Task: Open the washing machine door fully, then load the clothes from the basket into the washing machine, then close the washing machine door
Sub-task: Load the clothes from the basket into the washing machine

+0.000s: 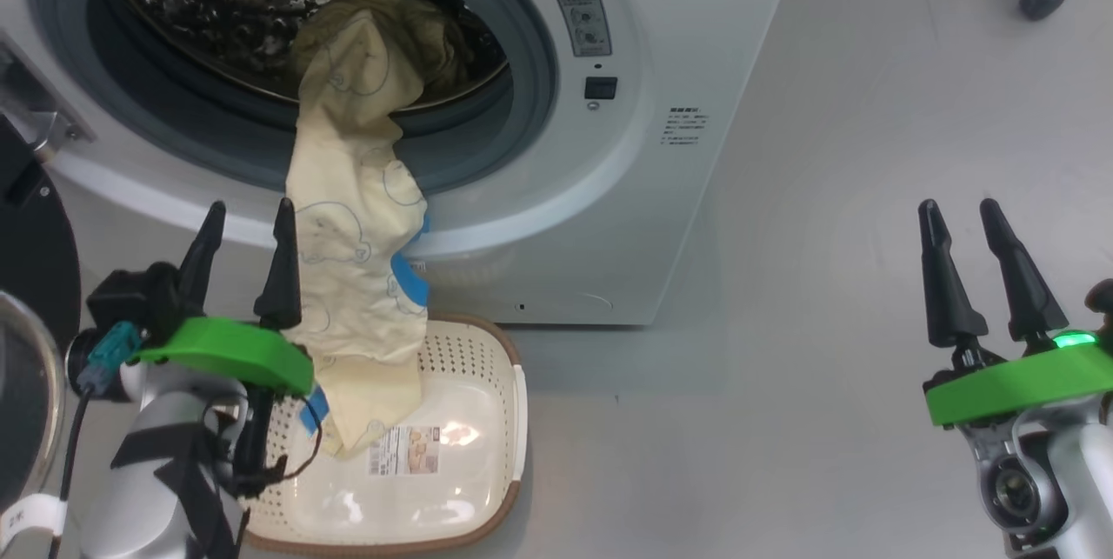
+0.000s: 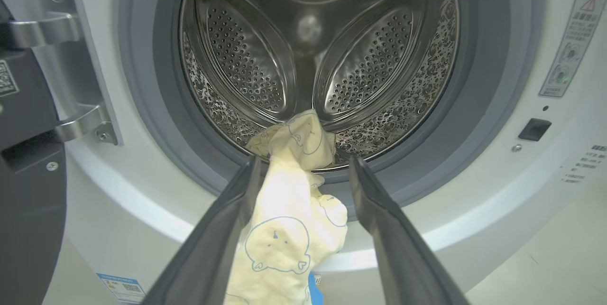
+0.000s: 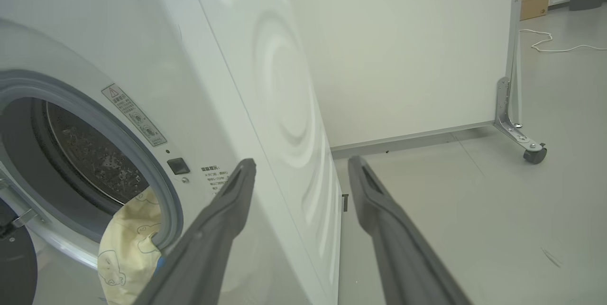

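The washing machine [image 1: 661,37] stands with its drum [image 2: 308,58] exposed. Its door [image 1: 30,281] is swung out at the far left, hinge [image 2: 71,72] showing. One pale yellow piece of the clothes [image 1: 356,220] hangs from the drum over the grey gasket [image 2: 156,106] down into the cream basket [image 1: 513,420] on the floor. My left gripper [image 1: 249,209] is open just left of that hanging cloth. In the left wrist view the clothes [image 2: 284,234] lie between the spread fingers [image 2: 223,229]. My right gripper [image 1: 960,207] is open over bare floor, far right.
The washer's white side panel [image 3: 270,82] is close to the right gripper [image 3: 302,165]. A wheeled partition foot [image 3: 533,153] and a white cable [image 3: 545,46] lie farther right. Grey floor [image 1: 826,368] spreads right of the basket.
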Controlling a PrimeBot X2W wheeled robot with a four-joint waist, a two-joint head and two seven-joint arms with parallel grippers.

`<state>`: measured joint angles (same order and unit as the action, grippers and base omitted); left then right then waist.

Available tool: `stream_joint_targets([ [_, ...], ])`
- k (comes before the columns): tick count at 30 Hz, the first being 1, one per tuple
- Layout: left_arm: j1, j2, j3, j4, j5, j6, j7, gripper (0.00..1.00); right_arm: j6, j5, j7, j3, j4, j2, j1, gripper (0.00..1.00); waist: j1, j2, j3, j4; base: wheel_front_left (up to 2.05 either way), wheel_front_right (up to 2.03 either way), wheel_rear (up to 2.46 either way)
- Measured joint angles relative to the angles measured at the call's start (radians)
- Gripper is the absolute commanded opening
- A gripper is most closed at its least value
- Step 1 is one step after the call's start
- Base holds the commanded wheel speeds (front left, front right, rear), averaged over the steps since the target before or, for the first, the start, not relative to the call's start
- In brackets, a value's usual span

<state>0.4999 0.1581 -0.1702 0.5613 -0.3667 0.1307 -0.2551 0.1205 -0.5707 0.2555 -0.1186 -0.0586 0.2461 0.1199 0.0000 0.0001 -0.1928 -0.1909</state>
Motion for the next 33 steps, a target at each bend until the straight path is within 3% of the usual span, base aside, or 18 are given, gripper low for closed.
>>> stream_joint_targets([
  [17,-0.253,0.021,0.036,-0.168,0.026,0.0,0.0,1.0,0.0,0.0,0.0,0.034,0.004,0.009,-0.099,1.0,0.0,0.0,0.096,0.062,0.0,0.0,0.0],
  [33,-0.422,0.036,0.103,-0.298,0.042,0.0,0.0,1.0,0.0,0.0,0.0,0.068,0.017,0.013,-0.141,1.0,0.0,0.0,0.104,0.075,0.0,0.0,0.0],
])
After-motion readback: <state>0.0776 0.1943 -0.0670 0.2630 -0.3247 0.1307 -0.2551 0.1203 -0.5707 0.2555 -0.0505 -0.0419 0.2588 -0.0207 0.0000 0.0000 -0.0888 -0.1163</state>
